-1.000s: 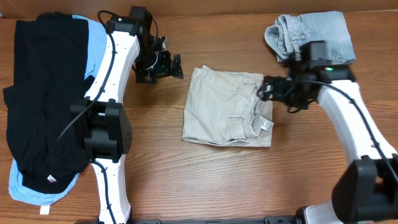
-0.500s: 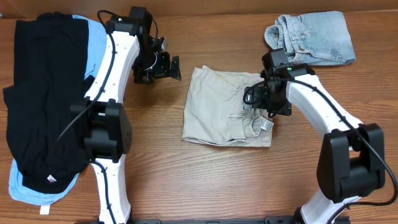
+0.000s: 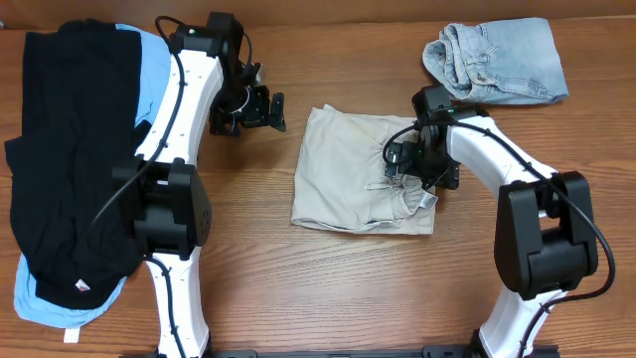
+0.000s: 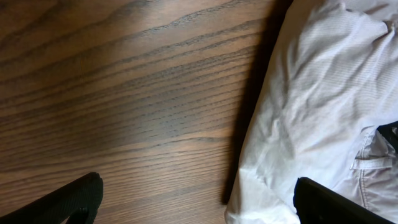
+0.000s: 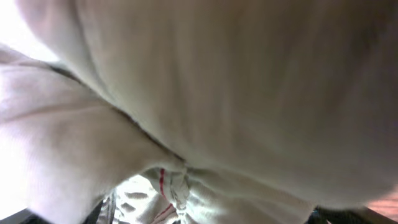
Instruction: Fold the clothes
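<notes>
Overhead: beige shorts (image 3: 353, 174) lie mid-table (image 3: 298, 288), right pincer (image 3: 400, 159) on the waistband, grip state unreadable.
Left wrist: left pincer (image 4: 199, 190) spread wide, empty, beside the shorts.
Right wrist: only cloth.
Soft, light, limp; likely best to pinch the thick waistband seam.

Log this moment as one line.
beige shorts: folded, mid-table | right jaws: on shorts' waistband edge, grip unclear | left jaws: open over table beside shorts | black garments: piled far left | denim garment: back right

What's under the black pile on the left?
A sky-blue garment peeks out beside and below the black garments. Anything else beneath is covered.
</notes>
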You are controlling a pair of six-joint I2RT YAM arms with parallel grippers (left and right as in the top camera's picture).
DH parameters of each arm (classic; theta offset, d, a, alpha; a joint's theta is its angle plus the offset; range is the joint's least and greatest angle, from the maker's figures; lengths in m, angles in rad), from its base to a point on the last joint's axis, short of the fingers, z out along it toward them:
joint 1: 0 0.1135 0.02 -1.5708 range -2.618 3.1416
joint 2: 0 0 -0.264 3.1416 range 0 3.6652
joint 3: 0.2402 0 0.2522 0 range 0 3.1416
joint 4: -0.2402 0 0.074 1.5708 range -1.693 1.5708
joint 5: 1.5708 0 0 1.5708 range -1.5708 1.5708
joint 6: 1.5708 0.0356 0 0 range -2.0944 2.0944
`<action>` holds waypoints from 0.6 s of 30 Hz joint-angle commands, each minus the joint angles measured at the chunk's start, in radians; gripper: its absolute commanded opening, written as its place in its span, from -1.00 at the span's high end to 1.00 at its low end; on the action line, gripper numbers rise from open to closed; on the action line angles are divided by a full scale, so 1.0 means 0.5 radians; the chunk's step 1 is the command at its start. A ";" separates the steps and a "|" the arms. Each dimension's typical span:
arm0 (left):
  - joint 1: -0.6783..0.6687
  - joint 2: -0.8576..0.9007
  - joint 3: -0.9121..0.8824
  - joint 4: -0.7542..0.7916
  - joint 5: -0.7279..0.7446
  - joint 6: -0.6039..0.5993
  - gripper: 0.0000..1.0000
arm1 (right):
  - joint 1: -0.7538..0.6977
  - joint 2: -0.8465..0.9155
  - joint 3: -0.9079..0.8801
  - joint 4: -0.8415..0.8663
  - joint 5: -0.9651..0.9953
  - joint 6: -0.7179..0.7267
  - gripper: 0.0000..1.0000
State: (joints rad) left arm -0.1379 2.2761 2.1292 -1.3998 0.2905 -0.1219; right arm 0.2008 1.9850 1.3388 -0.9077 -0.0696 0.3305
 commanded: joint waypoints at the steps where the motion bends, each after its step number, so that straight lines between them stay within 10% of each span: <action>1: -0.014 -0.027 0.039 -0.005 -0.024 0.043 -1.00 | -0.050 0.111 0.014 0.028 0.080 0.031 -1.00; 13: -0.013 -0.027 0.039 -0.002 -0.025 0.043 -1.00 | -0.084 0.323 0.008 0.039 -0.161 0.005 -0.94; 18: -0.014 -0.027 0.039 0.006 -0.024 0.043 -1.00 | -0.085 0.325 0.008 0.099 -0.619 -0.191 0.07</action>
State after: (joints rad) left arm -0.1379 2.2761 2.1292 -1.3991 0.2867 -0.1200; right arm 0.1551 2.0415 1.3796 -0.9039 -0.1947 0.2958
